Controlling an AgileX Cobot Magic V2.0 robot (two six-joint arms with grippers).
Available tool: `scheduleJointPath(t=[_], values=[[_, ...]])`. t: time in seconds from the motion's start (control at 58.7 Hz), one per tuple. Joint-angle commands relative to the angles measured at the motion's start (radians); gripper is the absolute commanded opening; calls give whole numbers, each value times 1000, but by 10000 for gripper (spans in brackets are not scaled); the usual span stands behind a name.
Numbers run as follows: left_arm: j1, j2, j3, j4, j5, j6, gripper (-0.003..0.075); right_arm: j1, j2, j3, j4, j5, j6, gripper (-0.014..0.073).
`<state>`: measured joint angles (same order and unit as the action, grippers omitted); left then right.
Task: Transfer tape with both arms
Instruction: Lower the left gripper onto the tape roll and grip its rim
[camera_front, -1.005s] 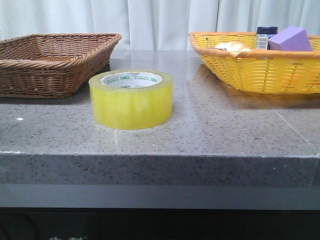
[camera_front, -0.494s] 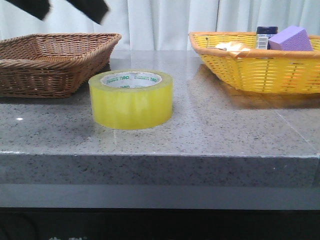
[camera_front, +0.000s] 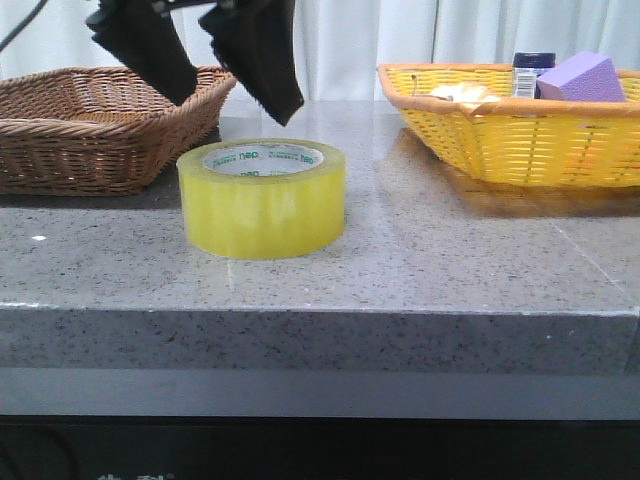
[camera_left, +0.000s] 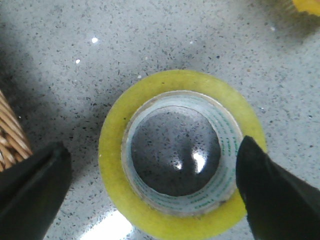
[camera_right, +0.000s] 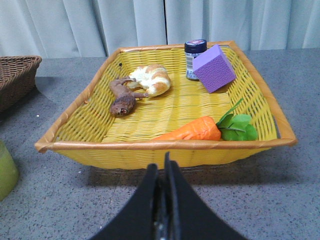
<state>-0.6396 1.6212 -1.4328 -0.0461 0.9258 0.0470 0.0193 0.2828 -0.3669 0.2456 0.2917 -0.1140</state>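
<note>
a: where's the tape (camera_front: 262, 198)?

b: flat on the grey table (camera_front: 450, 260), hole up, between the brown basket (camera_front: 100, 122) and the yellow basket (camera_front: 520, 125), nearer the brown one. nothing touches it.

a: and the left claw (camera_front: 205, 60)?

b: spread wide, hanging above the tape and a little toward the brown basket. in the front view its two black fingers (camera_front: 255, 50) point down, clear of the roll. from its wrist camera the tape (camera_left: 181, 159) sits between the finger tips, one finger (camera_left: 30, 195) out past the left side of the roll and the other over its right rim, with the table showing through the white core and green print round the inside.

a: right claw (camera_right: 163, 192)?

b: fingers pressed together, holding nothing. it only shows in its own wrist view, well above the table, facing the yellow basket (camera_right: 165, 145).

a: what's in that basket?

b: a carrot (camera_right: 192, 131), a purple block (camera_right: 214, 68), a dark-lidded jar (camera_right: 194, 59), a bread roll (camera_right: 149, 79) and a small brown figure (camera_right: 122, 97) i can't make out. a sliver of the tape (camera_right: 6, 172) shows at the edge of that view.
</note>
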Motion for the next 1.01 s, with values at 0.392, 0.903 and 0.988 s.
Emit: scheduleJointPath(t=[0.392, 0.903, 0.988], values=[[0, 68, -35, 5, -64, -1, 639, -6, 6, -25, 1, -75, -4, -38], [0, 82, -35, 5, -59, -1, 327, -6, 6, -25, 1, -75, -4, -38], [0, 82, -35, 5, -58, -1, 218, -6, 6, -25, 1, -77, -4, -38]])
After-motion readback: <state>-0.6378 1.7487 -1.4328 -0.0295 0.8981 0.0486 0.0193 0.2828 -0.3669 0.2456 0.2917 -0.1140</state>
